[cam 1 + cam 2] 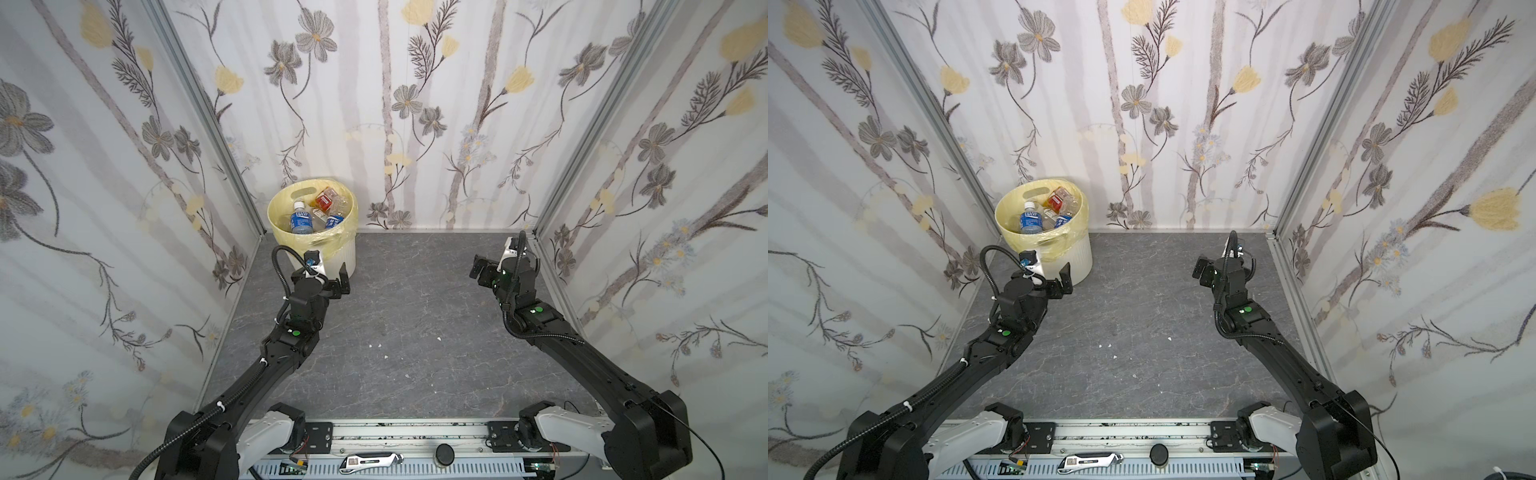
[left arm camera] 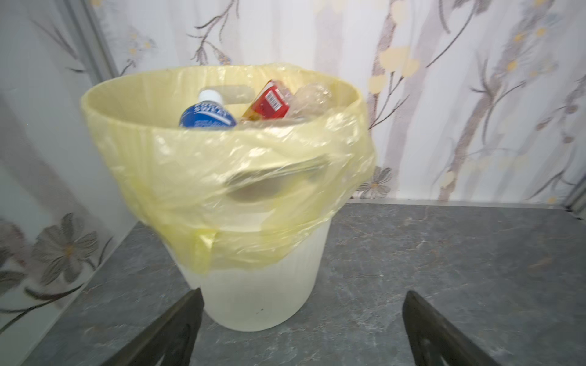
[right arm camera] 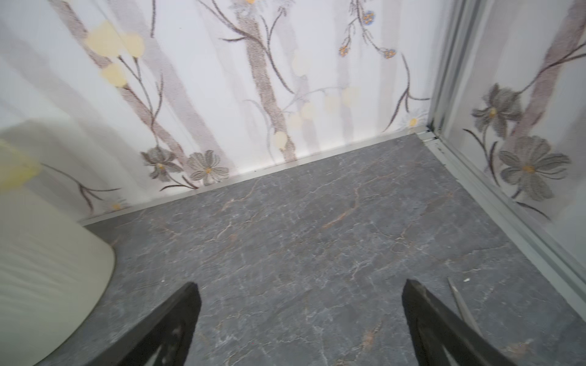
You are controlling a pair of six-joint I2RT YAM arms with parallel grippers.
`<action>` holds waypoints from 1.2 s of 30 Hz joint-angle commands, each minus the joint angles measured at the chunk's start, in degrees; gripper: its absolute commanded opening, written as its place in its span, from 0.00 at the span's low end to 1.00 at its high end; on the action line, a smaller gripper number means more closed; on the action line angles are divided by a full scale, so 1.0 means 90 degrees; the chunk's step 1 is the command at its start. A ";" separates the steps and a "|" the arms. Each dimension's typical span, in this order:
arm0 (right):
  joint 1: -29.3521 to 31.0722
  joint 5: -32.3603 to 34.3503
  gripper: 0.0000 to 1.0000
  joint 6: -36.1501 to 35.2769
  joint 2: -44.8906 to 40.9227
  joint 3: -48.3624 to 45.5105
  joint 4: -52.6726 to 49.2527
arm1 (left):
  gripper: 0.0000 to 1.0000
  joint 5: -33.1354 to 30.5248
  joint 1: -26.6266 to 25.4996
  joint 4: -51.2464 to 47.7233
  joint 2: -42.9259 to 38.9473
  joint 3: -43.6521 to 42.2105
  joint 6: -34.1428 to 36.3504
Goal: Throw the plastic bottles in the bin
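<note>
While upright, bin (image 1: pixel 344 254) with plastic bottles (image 1: pixel 301 219) inside

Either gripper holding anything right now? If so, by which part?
Nothing held: left gripper open and empty near the bin; right gripper open and empty over the table. Visible plastic bottles lie inside the bin.

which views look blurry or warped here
Both top views: sharp, though the wide lens splays the wall posts. Left wrist view: slight blur softens the bin and blue-labelled bottle. Right wrist view: mostly sharp, the bin smeared at the edge.
</note>
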 commanded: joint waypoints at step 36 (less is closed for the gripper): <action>-0.1114 0.1606 1.00 -0.2061 0.0762 -0.3735 0.7032 | 1.00 0.0085 0.1592 0.6679 0.3240 -0.2585 -0.0116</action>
